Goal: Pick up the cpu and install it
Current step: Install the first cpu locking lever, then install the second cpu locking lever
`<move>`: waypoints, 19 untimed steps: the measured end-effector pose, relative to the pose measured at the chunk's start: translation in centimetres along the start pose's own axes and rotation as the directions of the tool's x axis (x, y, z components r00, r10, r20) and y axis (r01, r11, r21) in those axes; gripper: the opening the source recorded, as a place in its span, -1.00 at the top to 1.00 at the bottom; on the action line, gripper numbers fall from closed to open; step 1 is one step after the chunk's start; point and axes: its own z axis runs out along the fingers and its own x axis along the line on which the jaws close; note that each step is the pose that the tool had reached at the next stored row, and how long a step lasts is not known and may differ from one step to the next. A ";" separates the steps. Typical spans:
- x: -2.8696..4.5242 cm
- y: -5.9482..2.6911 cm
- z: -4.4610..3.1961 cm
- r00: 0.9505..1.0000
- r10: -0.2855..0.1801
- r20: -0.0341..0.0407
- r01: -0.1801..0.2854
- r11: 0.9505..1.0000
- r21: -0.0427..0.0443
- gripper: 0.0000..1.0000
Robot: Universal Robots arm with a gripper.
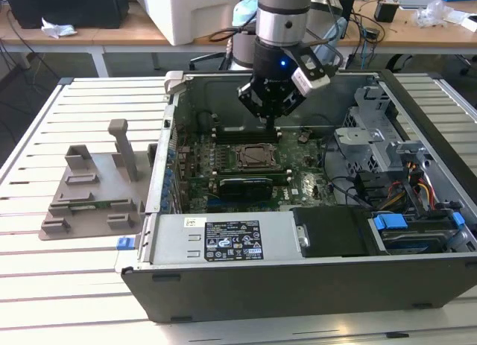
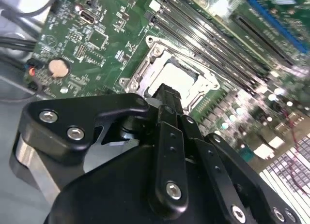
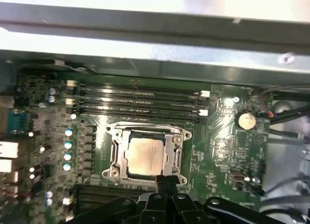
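The cpu [image 3: 145, 156], a thin square chip with a pale silvery top, lies flat inside the metal-framed socket [image 3: 112, 153] on the green motherboard [image 3: 227, 151]; it also shows in the second wrist view [image 2: 178, 78]. My gripper [image 3: 165, 181] hangs just above the socket's edge, its two black fingers pressed together with nothing between them. Those black fingertips [image 2: 167, 94] overlap the socket frame [image 2: 140, 71] in the second wrist view. In the exterior view the gripper [image 1: 272, 123] hovers inside the open computer case, a little above and behind the socket [image 1: 257, 156].
The computer case [image 1: 298, 278] lies open on a white slatted table [image 1: 59, 285]. A grey plastic fixture [image 1: 93, 188] with upright posts stands at the exterior view's left. Memory slots [image 3: 140, 100], a drive cage [image 1: 373, 129] and cables [image 1: 421, 188] surround the socket.
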 end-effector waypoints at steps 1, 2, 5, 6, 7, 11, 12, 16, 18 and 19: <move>0.00 -0.01 -0.17 1.000 0.000 0.000 0.000 1.000 0.000 0.79; 0.00 -0.01 -0.17 1.000 0.000 0.000 0.000 1.000 0.000 0.79; 0.00 -0.01 -0.17 1.000 0.000 0.000 0.000 1.000 0.000 0.79; 0.00 -0.01 -0.17 1.000 0.000 0.000 0.000 1.000 0.000 0.79; 0.00 -0.01 -0.17 1.000 0.000 0.000 0.000 1.000 0.000 0.79; 0.04 -0.62 -0.08 1.000 0.000 0.000 0.000 1.000 -0.001 0.79; 0.12 -1.76 0.10 1.000 0.000 0.000 0.000 1.000 -0.001 0.79; 0.45 -3.87 0.60 1.000 -0.001 0.003 0.001 0.999 -0.051 0.79; 0.58 -4.25 0.66 1.000 -0.001 0.005 0.001 0.997 -0.077 0.79; 0.88 -5.13 0.88 1.000 -0.001 0.007 0.002 0.995 -0.098 0.79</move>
